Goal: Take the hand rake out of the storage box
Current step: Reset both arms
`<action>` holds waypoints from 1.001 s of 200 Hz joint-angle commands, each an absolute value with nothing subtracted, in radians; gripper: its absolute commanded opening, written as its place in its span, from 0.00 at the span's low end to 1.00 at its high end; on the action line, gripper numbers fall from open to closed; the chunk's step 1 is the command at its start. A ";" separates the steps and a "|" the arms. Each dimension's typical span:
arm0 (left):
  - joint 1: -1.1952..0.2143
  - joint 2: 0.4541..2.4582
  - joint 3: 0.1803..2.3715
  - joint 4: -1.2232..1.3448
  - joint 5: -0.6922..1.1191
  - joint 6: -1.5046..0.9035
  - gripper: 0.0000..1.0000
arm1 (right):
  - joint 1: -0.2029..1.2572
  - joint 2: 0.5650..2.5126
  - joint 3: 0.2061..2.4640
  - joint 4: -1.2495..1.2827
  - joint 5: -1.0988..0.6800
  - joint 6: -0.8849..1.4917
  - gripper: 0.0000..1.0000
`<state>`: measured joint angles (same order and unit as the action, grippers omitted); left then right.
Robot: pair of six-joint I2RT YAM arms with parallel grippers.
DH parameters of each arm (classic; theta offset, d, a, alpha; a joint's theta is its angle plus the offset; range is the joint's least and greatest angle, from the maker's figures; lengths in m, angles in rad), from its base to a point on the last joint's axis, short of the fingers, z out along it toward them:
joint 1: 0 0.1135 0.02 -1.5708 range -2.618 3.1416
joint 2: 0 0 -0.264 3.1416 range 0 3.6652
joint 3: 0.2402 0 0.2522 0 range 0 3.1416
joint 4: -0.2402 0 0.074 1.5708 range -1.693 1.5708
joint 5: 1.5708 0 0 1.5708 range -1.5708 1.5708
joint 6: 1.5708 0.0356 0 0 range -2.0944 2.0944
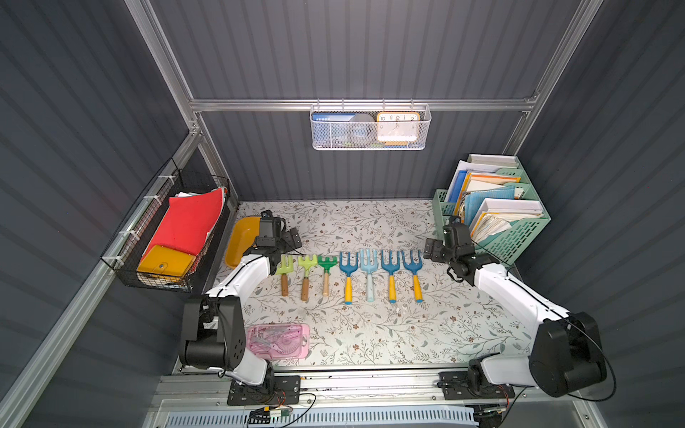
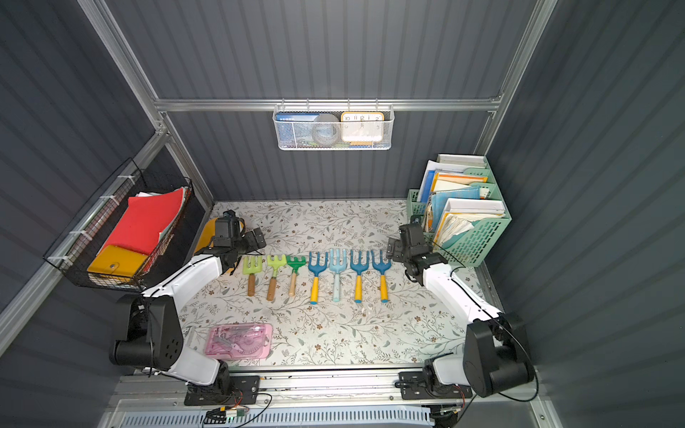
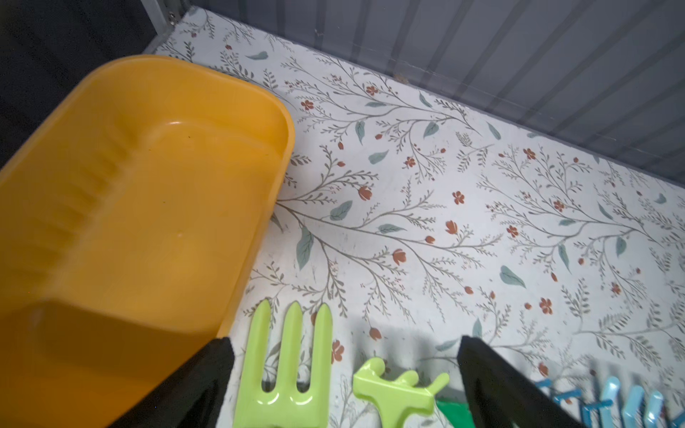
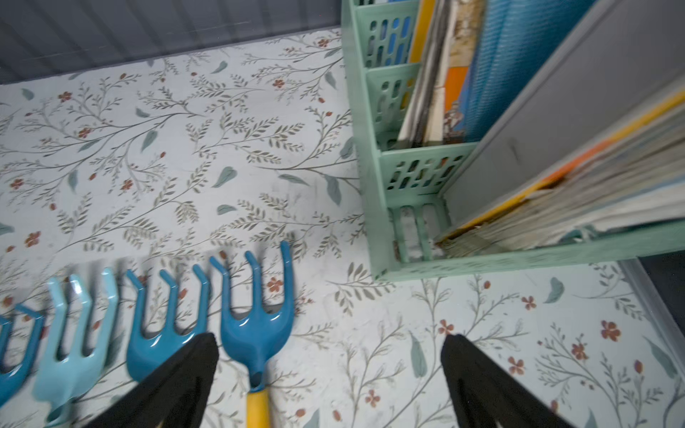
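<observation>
Hand rake (image 3: 285,370): lime-green head, wooden handle. It lies flat on the table (image 1: 370,333), outside the storage box (image 3: 148,185) and just beside its near corner; whether the two touch I cannot tell. The box sits at the table's far left, and its inside shows bare yellow plastic with nothing in it.

Key relation: the rake's head is directly below my left tool (image 3: 344,341), in the gap between the fingers and nearer the box-side one. Its long axis runs tines toward the back wall, handle toward my base, roughly parallel to the box's long side. The left arm is much the nearer.

Left tool: fingers spread wide, gripping nothing. Right tool (image 4: 330,337): also spread wide and empty, above the far end of the row of six other rakes (image 1: 370,270).

Judgement: the removal looks complete.

Writing: no brand or label is legible on rake or box. The only readable marks are the clock (image 1: 397,128) numerals 10, 11, 12, 2, in the white mesh basket (image 1: 367,147).
</observation>
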<state>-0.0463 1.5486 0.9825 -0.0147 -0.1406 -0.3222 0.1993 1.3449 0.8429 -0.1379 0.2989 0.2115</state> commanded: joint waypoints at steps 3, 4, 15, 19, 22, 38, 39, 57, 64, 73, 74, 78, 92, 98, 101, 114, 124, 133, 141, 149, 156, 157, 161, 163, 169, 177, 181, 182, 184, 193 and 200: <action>-0.026 1.531 0.890 0.198 -0.234 -0.280 1.00 | 0.151 1.364 0.755 0.126 0.351 0.130 0.99; -0.025 1.530 0.886 0.204 -0.234 -0.280 1.00 | 0.149 1.367 0.755 0.128 0.352 0.131 0.99; -0.003 1.521 0.840 0.264 -0.221 -0.265 1.00 | 0.129 1.409 0.755 0.131 0.367 0.130 0.99; 0.003 1.520 0.826 0.279 -0.218 -0.256 1.00 | 0.123 1.424 0.756 0.133 0.375 0.128 0.99; 0.008 1.520 0.819 0.286 -0.212 -0.251 1.00 | 0.118 1.435 0.757 0.134 0.380 0.126 0.99; 0.025 1.526 0.791 0.295 -0.188 -0.200 1.00 | 0.104 1.481 0.739 0.186 0.416 0.101 0.99; 0.026 1.525 0.789 0.295 -0.189 -0.196 1.00 | 0.104 1.483 0.736 0.192 0.420 0.098 0.99; 0.031 1.507 0.743 0.327 -0.222 -0.173 1.00 | 0.090 1.508 0.688 0.303 0.434 0.071 0.99; 0.032 1.494 0.713 0.361 -0.224 -0.164 1.00 | 0.085 1.517 0.678 0.327 0.436 0.081 0.99; 0.035 1.477 0.667 0.425 -0.214 -0.148 1.00 | 0.081 1.531 0.661 0.373 0.440 0.092 0.99; 0.035 1.475 0.662 0.428 -0.212 -0.145 1.00 | 0.081 1.533 0.658 0.380 0.440 0.092 0.99; 0.035 1.470 0.640 0.465 -0.206 -0.134 1.00 | 0.082 1.542 0.647 0.422 0.436 0.077 0.99; 0.037 1.457 0.577 0.569 -0.210 -0.114 1.00 | 0.086 1.554 0.609 0.533 0.439 0.052 0.99; 0.041 1.456 0.549 0.626 -0.204 -0.107 1.00 | 0.082 1.562 0.603 0.549 0.432 0.054 0.99; 0.042 1.457 0.540 0.649 -0.200 -0.103 1.00 | 0.081 1.566 0.601 0.556 0.431 0.051 0.99; 0.046 1.486 0.521 0.734 -0.179 -0.087 1.00 | 0.081 1.559 0.574 0.599 0.409 0.035 0.99; 0.047 1.519 0.521 0.783 -0.166 -0.081 1.00 | 0.081 1.538 0.546 0.624 0.399 0.036 0.99; 0.048 1.553 0.519 0.838 -0.163 -0.090 1.00 | 0.081 1.515 0.515 0.648 0.404 0.053 0.99; 0.046 1.582 0.519 0.878 -0.161 -0.086 1.00 | 0.081 1.500 0.478 0.697 0.401 0.054 0.99; 0.048 1.609 0.528 0.892 -0.156 -0.086 1.00 | 0.081 1.499 0.450 0.755 0.400 0.050 0.99; 0.048 1.639 0.515 0.942 -0.153 -0.083 1.00 | 0.080 1.502 0.428 0.802 0.397 0.048 0.98; 0.048 1.643 0.513 0.949 -0.152 -0.083 1.00 | 0.080 1.503 0.426 0.808 0.396 0.047 0.99; 0.048 1.654 0.505 0.969 -0.152 -0.083 1.00 | 0.079 1.507 0.418 0.830 0.392 0.045 0.99; 0.048 1.660 0.503 0.977 -0.151 -0.083 1.00 | 0.080 1.509 0.416 0.840 0.390 0.043 0.99; 0.048 1.673 0.497 0.998 -0.154 -0.086 1.00 | 0.078 1.516 0.407 0.866 0.381 0.039 0.99; 0.050 1.684 0.481 1.032 -0.156 -0.091 1.00 | 0.074 1.522 0.401 0.887 0.358 0.035 0.99; 0.052 1.688 0.473 1.049 -0.157 -0.092 1.00 | 0.069 1.522 0.398 0.890 0.341 0.036 0.99; 0.052 1.689 0.472 1.053 -0.156 -0.092 1.00 | 0.067 1.523 0.397 0.890 0.335 0.037 0.99; 0.053 1.693 0.468 1.063 -0.153 -0.093 1.00 | 0.064 1.524 0.395 0.890 0.325 0.039 0.99; 0.055 1.703 0.460 1.090 -0.139 -0.090 1.00 | 0.055 1.527 0.389 0.875 0.287 0.041 0.99; 0.056 1.702 0.465 1.073 -0.126 -0.085 1.00 | 0.055 1.537 0.380 0.907 0.283 0.034 0.99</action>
<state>0.0448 1.6814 0.4858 0.9710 -0.1612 -0.1001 0.0708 1.5150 0.3992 0.7898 0.3546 0.0486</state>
